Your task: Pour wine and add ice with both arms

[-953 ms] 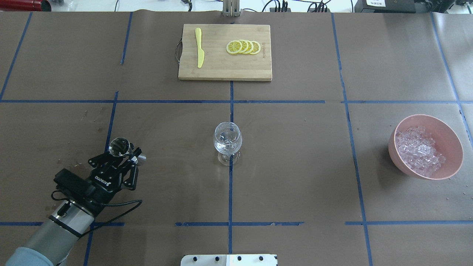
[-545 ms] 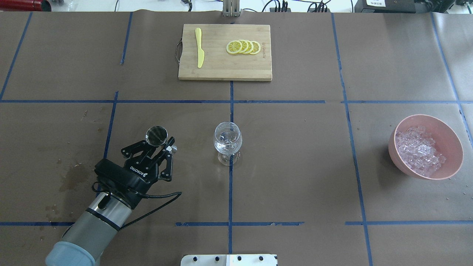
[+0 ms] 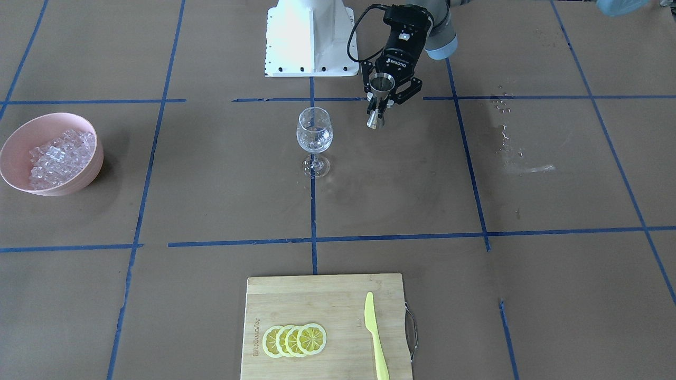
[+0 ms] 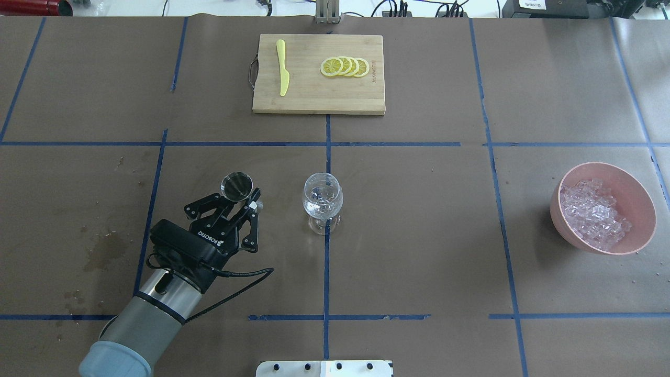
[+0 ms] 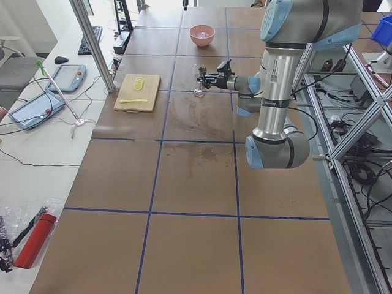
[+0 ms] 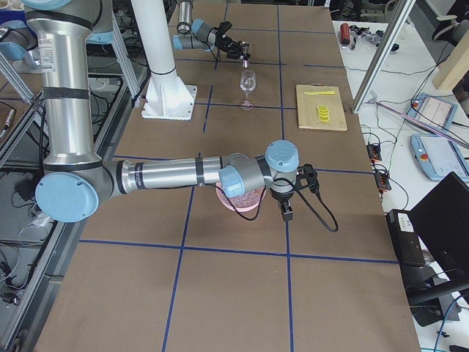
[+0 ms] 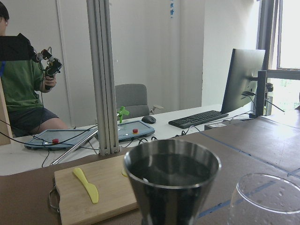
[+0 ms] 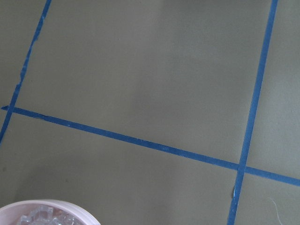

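Right now your left gripper (image 4: 243, 199) is clamped on a metal jigger (image 4: 236, 186), left of centre overhead, near the wine glass (image 4: 322, 199). The ice (image 4: 594, 212) lies in the pink bowl (image 4: 636, 183) at far right. On your right gripper (image 6: 284, 207), I cannot tell how the jaws stand.

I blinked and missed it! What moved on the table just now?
The left gripper, shut on the metal jigger, carried it sideways toward the wine glass. The jigger is now beside the glass, not over it. The glass, the pink bowl of ice and the cutting board stayed put.
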